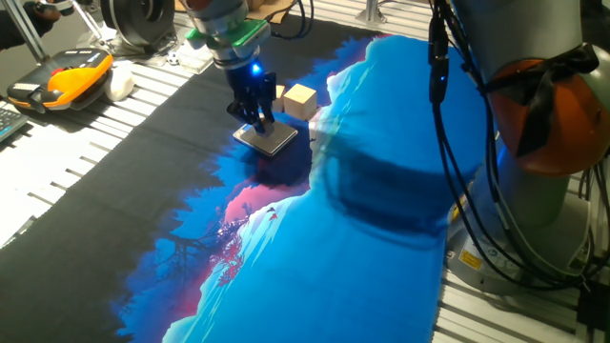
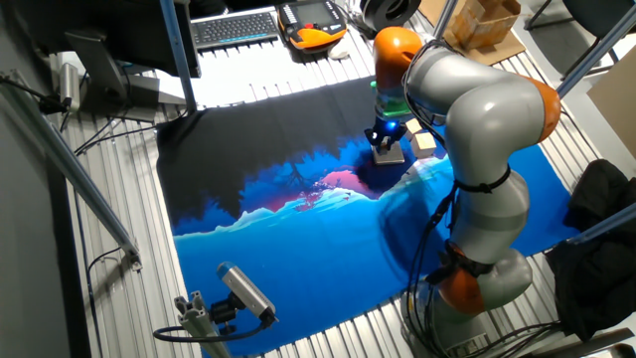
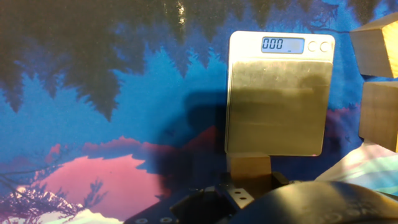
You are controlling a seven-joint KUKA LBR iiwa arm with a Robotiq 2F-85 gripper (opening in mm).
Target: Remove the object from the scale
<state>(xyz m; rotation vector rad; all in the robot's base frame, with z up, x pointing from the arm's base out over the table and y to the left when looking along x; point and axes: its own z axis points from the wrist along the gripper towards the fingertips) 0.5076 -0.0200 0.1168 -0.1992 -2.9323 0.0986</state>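
Observation:
The scale is a flat silver slab on the blue and black cloth, and its display reads 000. Its top is bare. In the hand view a tiny tan-brown cube sits between my fingers at the scale's near edge. My gripper is shut on this cube. In one fixed view the gripper hangs just above the scale. In the other fixed view the gripper stands over the scale. The cube itself is hidden by the fingers in both fixed views.
Two larger pale wooden blocks lie right of the scale, also seen in one fixed view. The robot's base and cables stand at the right. An orange pendant lies at the far left.

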